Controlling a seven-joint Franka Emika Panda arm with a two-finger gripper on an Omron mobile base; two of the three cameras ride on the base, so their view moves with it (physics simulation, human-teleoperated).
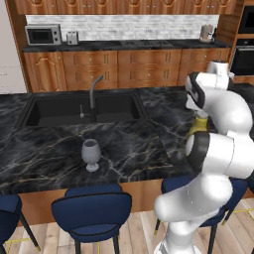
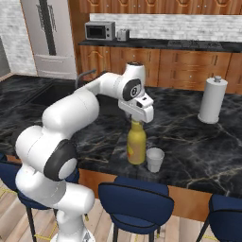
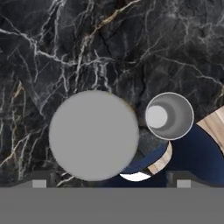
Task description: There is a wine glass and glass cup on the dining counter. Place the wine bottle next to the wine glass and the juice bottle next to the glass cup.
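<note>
Here the juice bottle (image 2: 136,144) stands upright on the tabletop (image 2: 189,137) just beside the glass cup (image 2: 154,159), with the claw (image 2: 137,118) spread apart directly above its cap.

The pairing looks deliberate: the yellow bottle sits near the front edge next to the tumbler, as the task asks, and the claw's jaws stand wide and clear of the cap, so the bottle appears to rest on its own rather than in a grip. The right base view shows bottle and cup side by side, plus a paper towel roll (image 2: 211,100) well apart behind them. The left base view gives what that one lacks: the wine glass (image 1: 91,154) alone near the sink (image 1: 82,109), with no dark bottle beside it, so that half of the job seems left to do. The hand view looks straight down on the grey cap and into the cup's mouth.
</note>
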